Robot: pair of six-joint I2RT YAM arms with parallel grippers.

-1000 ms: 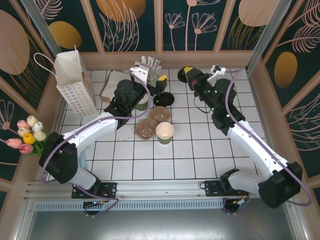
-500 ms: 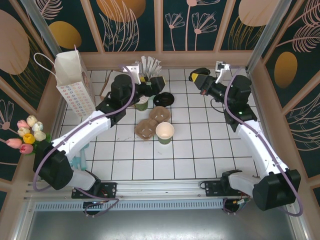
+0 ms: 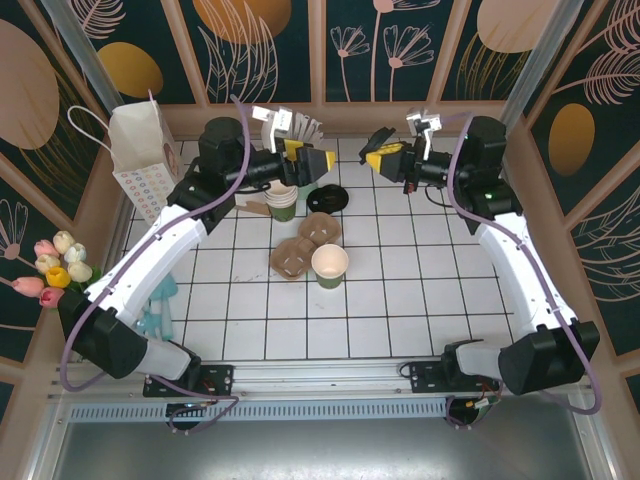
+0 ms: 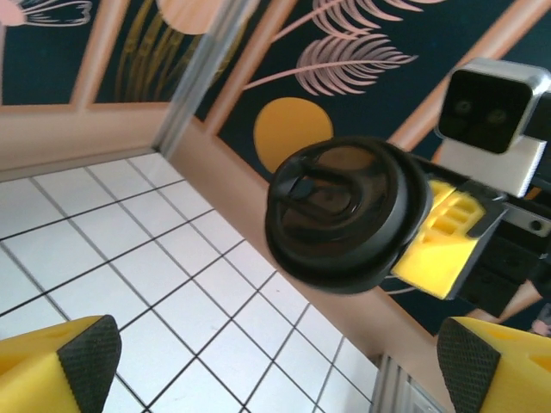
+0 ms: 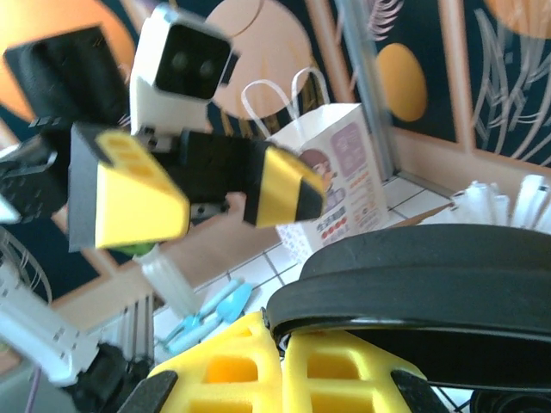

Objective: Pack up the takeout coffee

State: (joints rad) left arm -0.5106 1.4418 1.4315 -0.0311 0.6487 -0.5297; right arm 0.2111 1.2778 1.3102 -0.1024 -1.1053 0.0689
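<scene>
Above the far tiles, our right gripper [image 3: 383, 158] clamps a black lid [image 4: 344, 211]; our left gripper [image 3: 316, 161] gapes empty. The coffee cup [image 3: 330, 265] stands upright, mouth up.

Lifted the left gripper [image 3: 312, 163] a little higher and turned it rightward, jaws wide. Swung the right gripper [image 3: 384, 158], pinching the black lid [image 4: 344, 215], round to face it.
</scene>
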